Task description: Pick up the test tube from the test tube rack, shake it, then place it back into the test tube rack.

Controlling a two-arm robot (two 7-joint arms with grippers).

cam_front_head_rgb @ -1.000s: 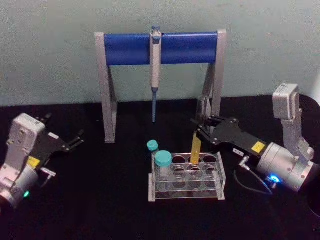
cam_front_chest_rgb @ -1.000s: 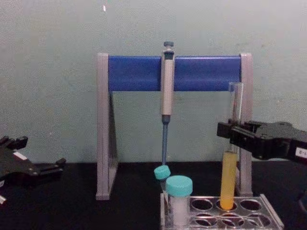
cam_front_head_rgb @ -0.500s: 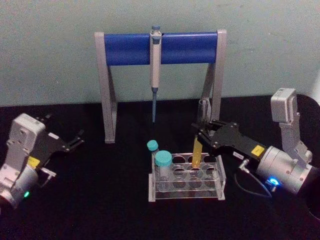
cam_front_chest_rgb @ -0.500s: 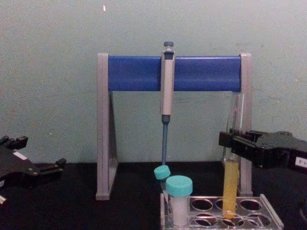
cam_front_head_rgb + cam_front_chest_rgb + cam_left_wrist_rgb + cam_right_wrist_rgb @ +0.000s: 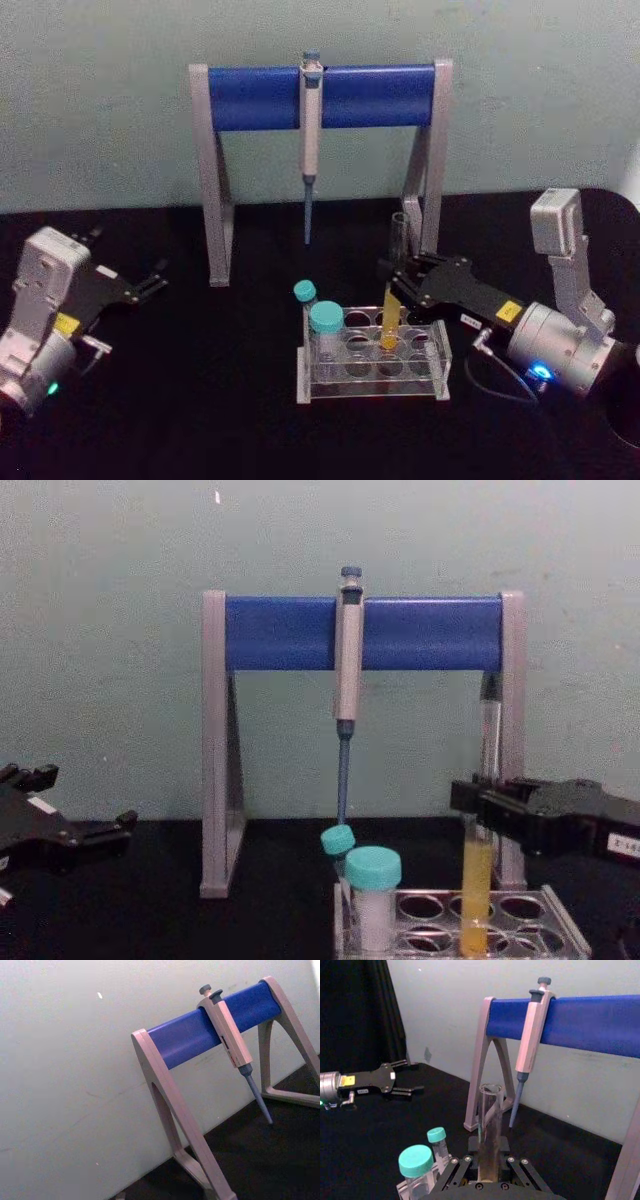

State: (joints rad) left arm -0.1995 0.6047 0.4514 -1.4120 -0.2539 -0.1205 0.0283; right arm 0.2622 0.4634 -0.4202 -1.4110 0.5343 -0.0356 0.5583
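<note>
Chest view: right gripper (image 5: 478,802) clamped on long clear glass test tube (image 5: 478,880) holding yellow liquid; tube upright, lower end going into back-row hole of low clear plastic test tube rack (image 5: 560,925). Left gripper (image 5: 150,281) parked near black table's (image 5: 200,400) left edge, fingers wide apart, holding nothing.

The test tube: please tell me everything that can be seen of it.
The test tube is a long, slim, clear glass tube, uncapped, with yellow liquid in its lower part. It stands upright, its lower end going into a hole of the clear test tube rack. The right gripper is shut on it above the liquid.
</note>
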